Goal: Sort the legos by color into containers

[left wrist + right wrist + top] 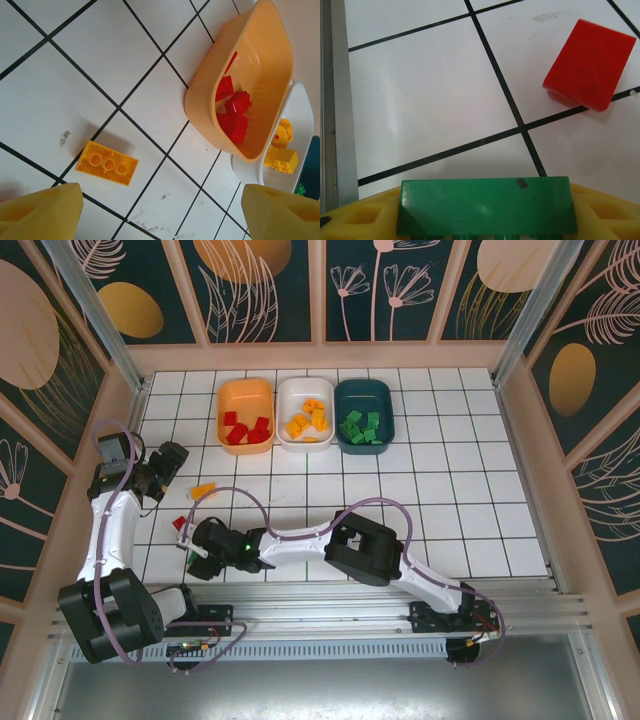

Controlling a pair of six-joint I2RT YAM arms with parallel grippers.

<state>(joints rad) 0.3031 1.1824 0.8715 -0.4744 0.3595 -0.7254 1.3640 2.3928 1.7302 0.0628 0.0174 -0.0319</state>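
Your green brick (485, 205) sits crosswise between the right gripper's (485, 222) yellow fingers (360, 215), one finger against each end, so the gripper is clamped on it. From the orange tray (246, 390), this spot is well toward the arm bases and a little to the left. A loose red brick (590, 62) lies flat on the white tiled counter (450, 500) near the held brick, on the side facing the orange tray. A yellow-orange brick (106, 162) rests studs-down between that red one and the orange tray, apart from both.

The orange tray holds several red bricks. The white tray (306, 385) stands just beside it on the right and holds yellow-orange bricks. The teal tray (363, 388) comes next, past the white one, and holds green bricks.

Your left gripper (160, 215) hangs with its fingers spread wide and nothing between them, over the counter on the near left side of the orange tray, looking at the yellow-orange brick.
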